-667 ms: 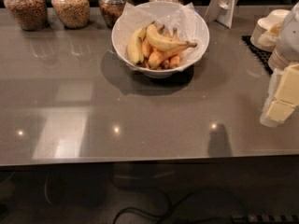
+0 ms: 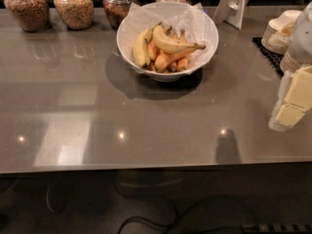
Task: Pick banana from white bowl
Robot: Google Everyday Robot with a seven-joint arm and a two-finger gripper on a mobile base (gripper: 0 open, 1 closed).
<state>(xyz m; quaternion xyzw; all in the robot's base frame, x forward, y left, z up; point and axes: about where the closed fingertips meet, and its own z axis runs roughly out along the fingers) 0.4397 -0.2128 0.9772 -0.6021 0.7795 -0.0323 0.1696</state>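
As the large bright-yellow, strongly curved banana (image 2: 173, 44) with its long thin brown stem lies on top of the other fruit inside the wide round white bowl (image 2: 127, 57), I judge that the task is only at its beginning: nothing is lifted, and the approach, the grasp and the lift are all left to do. The cream-coloured, blocky gripper (image 2: 291, 104) hangs at the right edge of the scene, above the near right part of the grey glossy table (image 2: 146, 126), well apart from the bowl. I cannot tell how far it is open; it has no hold of the banana.

The bowl looks smooth and hard, and it is lined with crinkled translucent white paper (image 2: 187, 16) that stands up above the rim on the far side. A shorter, duller yellow banana (image 2: 140, 50) lies to the left of the task banana, and smaller orange-tinted bananas (image 2: 168, 62) lie under it. Round glass jars (image 2: 73, 6) with brown grainy filling stand at the far left.
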